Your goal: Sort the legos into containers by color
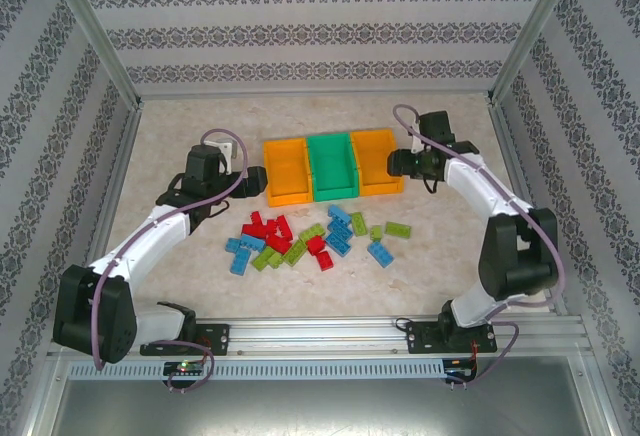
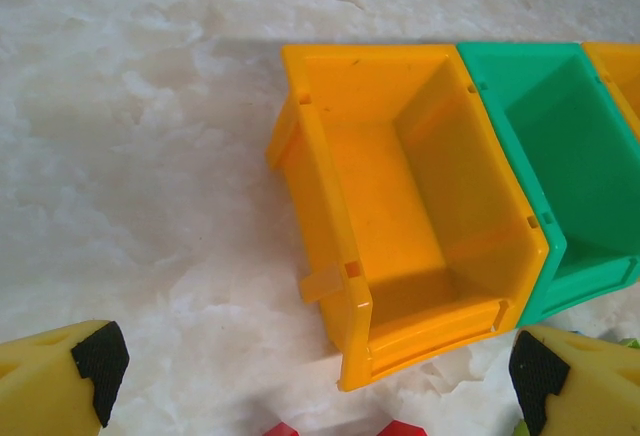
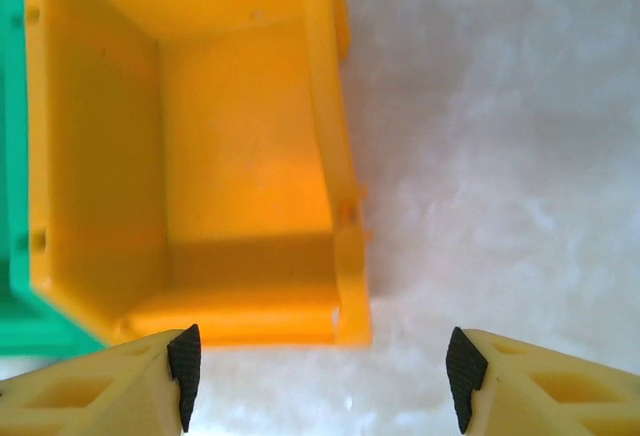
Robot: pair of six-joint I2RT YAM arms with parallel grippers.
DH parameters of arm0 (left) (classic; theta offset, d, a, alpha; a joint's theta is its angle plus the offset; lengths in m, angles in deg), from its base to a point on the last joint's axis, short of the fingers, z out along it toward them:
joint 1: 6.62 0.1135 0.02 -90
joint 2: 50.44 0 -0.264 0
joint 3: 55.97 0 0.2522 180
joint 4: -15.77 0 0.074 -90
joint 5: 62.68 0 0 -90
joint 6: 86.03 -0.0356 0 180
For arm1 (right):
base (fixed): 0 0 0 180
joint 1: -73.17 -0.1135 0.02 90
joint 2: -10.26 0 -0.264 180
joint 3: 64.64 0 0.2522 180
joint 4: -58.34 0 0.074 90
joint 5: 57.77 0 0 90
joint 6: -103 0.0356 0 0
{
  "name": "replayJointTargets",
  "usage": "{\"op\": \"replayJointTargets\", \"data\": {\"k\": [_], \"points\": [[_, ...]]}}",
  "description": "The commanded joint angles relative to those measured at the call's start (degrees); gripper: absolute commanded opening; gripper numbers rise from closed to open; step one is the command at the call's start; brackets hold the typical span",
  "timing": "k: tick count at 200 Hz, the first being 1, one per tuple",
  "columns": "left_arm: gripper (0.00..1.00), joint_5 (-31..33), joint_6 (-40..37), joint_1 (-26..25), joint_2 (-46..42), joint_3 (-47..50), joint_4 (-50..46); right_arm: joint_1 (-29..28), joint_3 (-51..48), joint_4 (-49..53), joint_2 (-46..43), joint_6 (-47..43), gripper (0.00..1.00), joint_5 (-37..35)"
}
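**Though the left gripper (image 2: 310, 376) and right gripper (image 3: 320, 366) are both empty, no brick is sorted**

As seen from its wrist, the right gripper stands released, pads apart with nothing between them, at the near outer corner of the right orange bin (image 3: 240, 156). The left gripper is spread wide and unladen just before the left orange bin (image 2: 400, 206). The green bin (image 1: 332, 164) sits between the two. All three look empty.

The legos (image 1: 300, 238) lie in a loose heap on the desk (image 1: 430, 266), near the bins' fronts, with red, blue and green mixed.

Assessment: a fresh pick is due. Recommend starting with a stray at the heap's right edge, where neighbours stand apart. Descend squarely with the jaws across the brick's narrow sides. Keep one colour to one bin throughout. The crowded centre risks dragging adjacent bricks.
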Motion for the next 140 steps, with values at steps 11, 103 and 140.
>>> {"op": "replayJointTargets", "data": {"k": [11,103,140], "points": [[1.0,-0.79,1.14,-1.05,2.01,-2.06,-1.86,-8.47,-6.93,5.35,-4.92,6.08,0.68,0.21],[1.0,-0.52,3.06,-2.57,2.41,-2.47,-1.77,-21.94,-15.55,4.78,-4.08,17.28,0.6,-5.15],[1.0,-0.06,2.92,-2.88,1.83,-2.1,-2.47,-23.02,-15.12,4.33,-1.25,16.97,0.55,-6.33]]}}
